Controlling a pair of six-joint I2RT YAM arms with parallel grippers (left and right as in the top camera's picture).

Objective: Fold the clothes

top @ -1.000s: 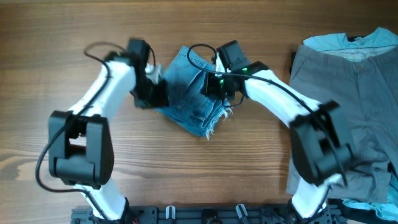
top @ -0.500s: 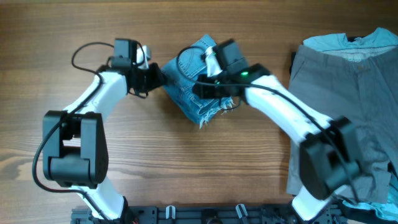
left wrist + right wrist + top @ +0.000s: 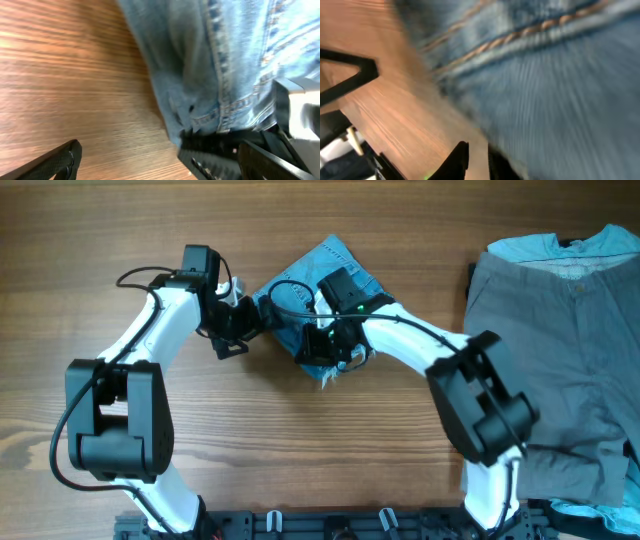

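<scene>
Overhead, jeans (image 3: 335,275): folded bundle, mid-bench toward the far edge
Overhead, grippers: left gripper (image 3: 237,330) at the bundle's left edge; right gripper (image 3: 330,348) on its near edge
Overhead, right edge: grey trousers (image 3: 560,360) lying over a pale shirt (image 3: 560,242)
Left wrist, left gripper: fingers (image 3: 60,159) spread wide, gripping nothing; denim hem just beside one finger
Right wrist, right gripper: blurred, denim fills the upper right of the frame; whether it grips, cannot tell

jeans (image 3: 555,95) blurred in right wrist view, grey trousers (image 3: 570,340) cut by overhead edge
</scene>
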